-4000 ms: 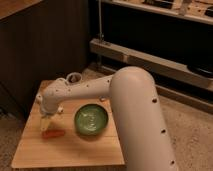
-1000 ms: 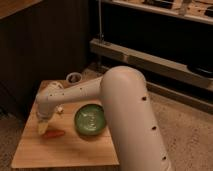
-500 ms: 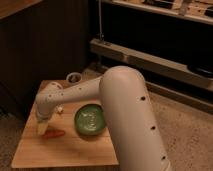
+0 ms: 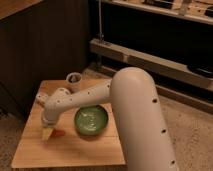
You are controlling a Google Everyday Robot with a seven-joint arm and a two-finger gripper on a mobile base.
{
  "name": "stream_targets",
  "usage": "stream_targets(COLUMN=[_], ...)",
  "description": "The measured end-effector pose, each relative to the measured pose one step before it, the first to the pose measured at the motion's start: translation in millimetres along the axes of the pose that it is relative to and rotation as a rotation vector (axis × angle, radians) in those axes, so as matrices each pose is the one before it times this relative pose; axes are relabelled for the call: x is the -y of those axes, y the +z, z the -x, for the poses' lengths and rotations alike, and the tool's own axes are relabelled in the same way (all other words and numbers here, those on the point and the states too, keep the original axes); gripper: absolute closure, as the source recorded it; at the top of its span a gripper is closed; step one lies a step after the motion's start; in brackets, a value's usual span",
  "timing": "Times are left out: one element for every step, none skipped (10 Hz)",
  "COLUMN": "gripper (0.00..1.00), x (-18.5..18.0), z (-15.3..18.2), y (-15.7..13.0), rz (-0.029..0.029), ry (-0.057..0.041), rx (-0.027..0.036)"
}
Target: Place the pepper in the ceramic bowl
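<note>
The pepper (image 4: 59, 133), small, slim and orange-red, lies on the wooden table (image 4: 75, 150) just left of the ceramic bowl (image 4: 91, 120). The bowl is round, dark green and shiny inside, with nothing in it. My gripper (image 4: 47, 133) is low above the table at the pepper's left end, not touching it. My white arm (image 4: 80, 100) reaches over from the right and passes behind the bowl. The gripper hides part of the pepper.
A small white cup (image 4: 73, 80) stands at the table's back edge. A pale object (image 4: 40, 98) lies at the back left, partly behind my arm. A dark wall is on the left, and metal shelving (image 4: 150, 60) stands behind the table.
Since four seconds ago, my gripper has come down and a little toward the front, to the pepper's end. Over the last second my arm and gripper have moved a little to the right.
</note>
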Motion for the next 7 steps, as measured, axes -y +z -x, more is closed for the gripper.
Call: stream_targets(gripper=[0.28, 0.28, 0.28, 0.28, 0.28, 0.28, 0.28], x=[-4.95, -4.00, -1.23, -0.58, -2.72, -0.84, -1.78], z=[-0.02, -3.13, -5.45, -3.05, -1.74, -4.56, -4.10], y=[0.61, -0.95, -1.71, -1.07, -0.81, -2.91, -2.90], rz=[-0.00098, -0.00177, -0.00340, -0.00159, 0.00152, -0.00277, -0.00185], ry=[-0.00043, 0.00433, 0.01090, 0.00519, 0.00397, 0.00758, 0.00712], rx=[0.00645, 0.00898, 0.01051, 0.01181, 0.02089, 0.01137, 0.01089])
